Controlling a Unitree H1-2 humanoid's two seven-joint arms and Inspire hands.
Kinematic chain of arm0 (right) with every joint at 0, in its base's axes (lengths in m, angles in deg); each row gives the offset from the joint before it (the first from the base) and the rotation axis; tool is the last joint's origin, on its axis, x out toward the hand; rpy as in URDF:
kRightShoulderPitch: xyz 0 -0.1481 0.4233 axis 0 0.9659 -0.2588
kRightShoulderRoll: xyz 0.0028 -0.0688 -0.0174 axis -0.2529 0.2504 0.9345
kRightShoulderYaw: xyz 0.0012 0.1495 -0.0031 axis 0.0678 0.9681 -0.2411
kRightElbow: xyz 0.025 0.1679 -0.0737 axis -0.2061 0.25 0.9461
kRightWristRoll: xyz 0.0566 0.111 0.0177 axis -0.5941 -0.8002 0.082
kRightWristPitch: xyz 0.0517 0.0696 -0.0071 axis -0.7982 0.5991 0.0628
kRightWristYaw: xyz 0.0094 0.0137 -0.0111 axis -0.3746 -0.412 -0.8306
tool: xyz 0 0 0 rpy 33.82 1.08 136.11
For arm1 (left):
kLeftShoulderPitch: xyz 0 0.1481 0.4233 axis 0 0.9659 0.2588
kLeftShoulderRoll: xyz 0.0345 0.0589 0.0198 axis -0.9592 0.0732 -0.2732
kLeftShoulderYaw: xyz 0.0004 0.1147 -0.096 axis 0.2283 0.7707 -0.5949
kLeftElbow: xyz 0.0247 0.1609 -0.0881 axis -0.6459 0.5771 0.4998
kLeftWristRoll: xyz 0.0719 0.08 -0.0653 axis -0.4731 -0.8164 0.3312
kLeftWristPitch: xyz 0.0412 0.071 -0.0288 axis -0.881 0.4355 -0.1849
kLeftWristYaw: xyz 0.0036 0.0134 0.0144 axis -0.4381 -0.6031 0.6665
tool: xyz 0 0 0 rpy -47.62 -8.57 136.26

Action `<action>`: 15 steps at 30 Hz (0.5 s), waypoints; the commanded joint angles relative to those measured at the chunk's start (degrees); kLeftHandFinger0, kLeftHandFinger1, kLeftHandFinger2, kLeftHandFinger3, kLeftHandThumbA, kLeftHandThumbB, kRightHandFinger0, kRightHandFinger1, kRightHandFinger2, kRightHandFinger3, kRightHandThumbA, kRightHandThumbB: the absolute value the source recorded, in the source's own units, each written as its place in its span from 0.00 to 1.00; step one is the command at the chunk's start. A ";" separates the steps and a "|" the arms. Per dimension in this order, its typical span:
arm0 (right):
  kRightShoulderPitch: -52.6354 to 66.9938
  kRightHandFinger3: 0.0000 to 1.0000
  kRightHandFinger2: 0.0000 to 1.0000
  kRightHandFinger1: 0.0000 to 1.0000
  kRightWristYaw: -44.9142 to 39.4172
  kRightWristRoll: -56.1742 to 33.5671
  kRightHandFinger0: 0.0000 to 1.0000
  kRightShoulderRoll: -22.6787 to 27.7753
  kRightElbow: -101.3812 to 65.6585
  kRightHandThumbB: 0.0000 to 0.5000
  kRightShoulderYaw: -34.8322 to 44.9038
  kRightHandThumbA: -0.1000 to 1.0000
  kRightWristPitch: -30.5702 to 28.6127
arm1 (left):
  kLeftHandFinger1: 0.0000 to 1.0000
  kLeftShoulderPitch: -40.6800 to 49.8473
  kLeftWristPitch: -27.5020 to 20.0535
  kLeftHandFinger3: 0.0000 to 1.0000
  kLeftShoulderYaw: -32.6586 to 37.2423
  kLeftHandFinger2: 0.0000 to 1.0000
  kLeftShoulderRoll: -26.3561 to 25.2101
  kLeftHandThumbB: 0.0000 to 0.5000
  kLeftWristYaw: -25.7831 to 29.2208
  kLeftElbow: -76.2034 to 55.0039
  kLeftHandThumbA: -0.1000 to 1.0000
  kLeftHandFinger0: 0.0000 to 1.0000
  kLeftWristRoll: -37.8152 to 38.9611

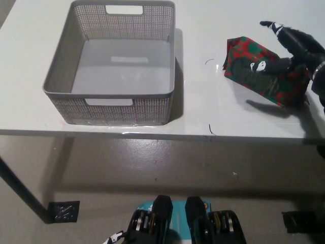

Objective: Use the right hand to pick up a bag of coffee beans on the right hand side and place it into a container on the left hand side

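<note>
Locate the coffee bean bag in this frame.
In the head view, the red-and-green coffee bag lies flat on the white table at the right, under the open black right hand and well right of the grey basket.

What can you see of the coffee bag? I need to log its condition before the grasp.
The coffee bag is a flat, glossy-looking pouch with a red and green pattern. It lies on the white table at the right, well apart from the grey basket. The black right hand is over its far right part with fingers spread; whether it touches the bag cannot be told. Its right end is hidden.
</note>
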 commanded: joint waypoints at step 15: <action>-8.71 1.00 1.00 1.00 0.35 1.75 1.00 1.09 15.75 1.00 -2.56 0.84 -3.47 | 1.00 0.85 -2.54 1.00 0.03 1.00 -0.21 0.62 0.22 -1.63 1.00 1.00 0.25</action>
